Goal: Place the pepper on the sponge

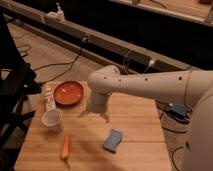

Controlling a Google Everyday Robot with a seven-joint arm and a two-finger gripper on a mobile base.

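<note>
The slim orange pepper [65, 146] lies on the wooden table [135, 120] near its front left, below the white cup. To its right, about a hand's width away, rests the blue sponge [113, 140]. My gripper [95, 113] hangs over the middle of the table at the end of the white arm, above and between the pepper and the sponge, touching neither. Nothing shows between its fingers.
A round orange-red plate [68, 93] sits at the table's back left. A white cup [52, 119] stands in front of it, with a small pale bottle [48, 98] beside it. Cables run over the floor behind the table, and a dark stand is at the left.
</note>
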